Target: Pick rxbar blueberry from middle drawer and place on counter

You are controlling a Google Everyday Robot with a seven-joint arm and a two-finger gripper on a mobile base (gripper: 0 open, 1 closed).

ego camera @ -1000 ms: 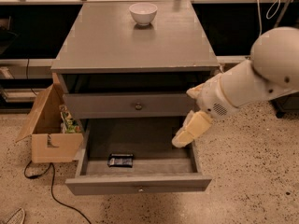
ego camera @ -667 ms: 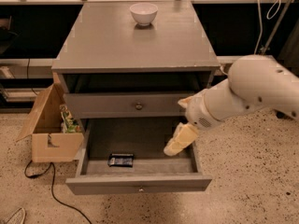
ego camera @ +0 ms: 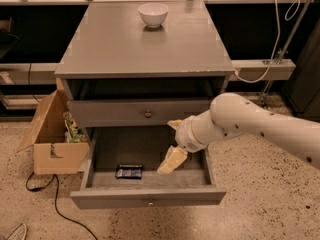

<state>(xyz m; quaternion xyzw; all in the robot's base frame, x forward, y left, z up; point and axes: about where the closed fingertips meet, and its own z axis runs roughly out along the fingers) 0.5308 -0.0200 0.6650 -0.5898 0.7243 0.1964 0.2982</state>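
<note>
The rxbar blueberry (ego camera: 129, 171), a small dark bar with pale print, lies flat on the floor of the open middle drawer (ego camera: 148, 196), near its front left. My gripper (ego camera: 171, 160) hangs inside the drawer opening, a little to the right of the bar and above the drawer floor, apart from the bar. The white arm reaches in from the right. The counter (ego camera: 145, 41) is the grey cabinet top above.
A white bowl (ego camera: 153, 14) stands at the back of the counter. The upper drawer front (ego camera: 147, 114) with a round knob is closed. An open cardboard box (ego camera: 52, 134) stands on the floor left of the cabinet, with a cable beside it.
My arm has swung left and down, bringing the gripper from the drawer's right side toward its middle, closer to the bar. The bar has not moved.
</note>
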